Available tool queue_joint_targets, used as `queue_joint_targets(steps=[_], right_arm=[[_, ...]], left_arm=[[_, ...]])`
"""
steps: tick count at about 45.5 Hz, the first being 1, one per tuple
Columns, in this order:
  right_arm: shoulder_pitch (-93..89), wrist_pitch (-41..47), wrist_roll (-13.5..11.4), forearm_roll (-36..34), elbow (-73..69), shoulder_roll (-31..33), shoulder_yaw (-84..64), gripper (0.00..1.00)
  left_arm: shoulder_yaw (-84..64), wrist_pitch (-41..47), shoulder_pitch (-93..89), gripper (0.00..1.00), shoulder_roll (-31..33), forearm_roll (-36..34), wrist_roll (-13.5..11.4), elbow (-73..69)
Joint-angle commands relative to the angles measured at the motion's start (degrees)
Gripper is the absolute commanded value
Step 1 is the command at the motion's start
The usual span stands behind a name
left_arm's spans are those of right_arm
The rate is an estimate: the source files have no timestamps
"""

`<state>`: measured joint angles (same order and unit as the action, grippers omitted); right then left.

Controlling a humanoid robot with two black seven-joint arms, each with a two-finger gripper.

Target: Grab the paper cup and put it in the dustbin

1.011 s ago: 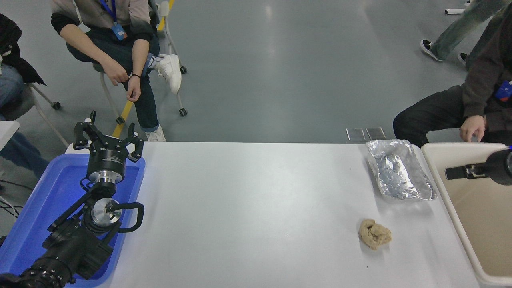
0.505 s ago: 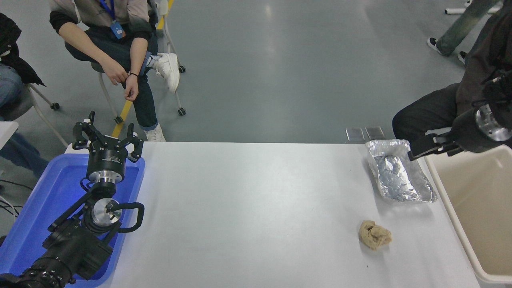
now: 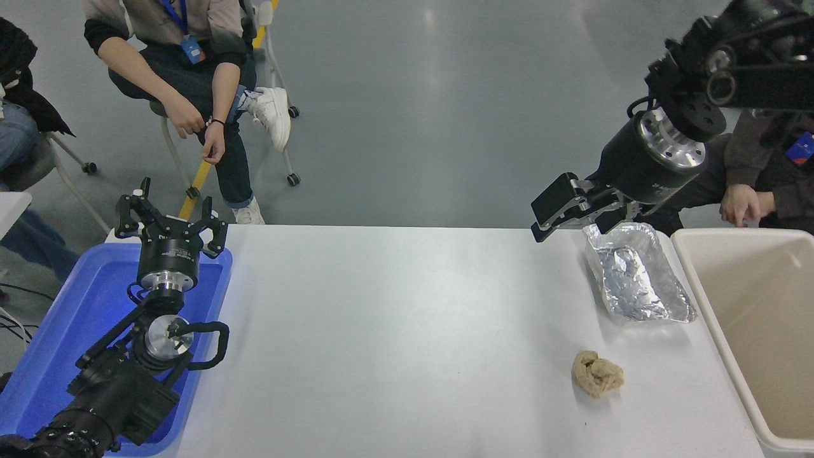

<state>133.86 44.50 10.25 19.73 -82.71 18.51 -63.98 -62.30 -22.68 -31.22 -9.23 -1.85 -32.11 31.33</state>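
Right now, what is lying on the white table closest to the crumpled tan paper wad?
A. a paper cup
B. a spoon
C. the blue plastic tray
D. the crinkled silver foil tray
D: the crinkled silver foil tray lies just beyond the crumpled tan paper wad on the white table, while the blue plastic tray is far off at the left edge.

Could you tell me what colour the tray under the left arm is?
Blue: the plastic tray shows plainly in the head view.
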Motion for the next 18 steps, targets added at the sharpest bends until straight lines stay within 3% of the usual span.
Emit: queue_joint_targets(steps=[1, 9, 18], right_arm=[[10.54, 0.5, -0.05, -2.51, -9.13, -1.64, -9.05, 1.0], [13.27, 0.5, -0.05, -3.3, -10.98, -0.85, -11.61, 1.0], [13.27, 0.5, 0.04, -7.16, -10.54, -4.27, -11.61, 1.0]], left_arm=[[-0.01, 0.0, 0.02, 0.99, 0.0, 0.0, -0.06, -0.04], [-0.01, 0.0, 0.02, 0.99, 0.0, 0.0, -0.06, -0.04], [-0.01, 0.0, 0.02, 0.99, 0.0, 0.0, -0.06, -0.04]])
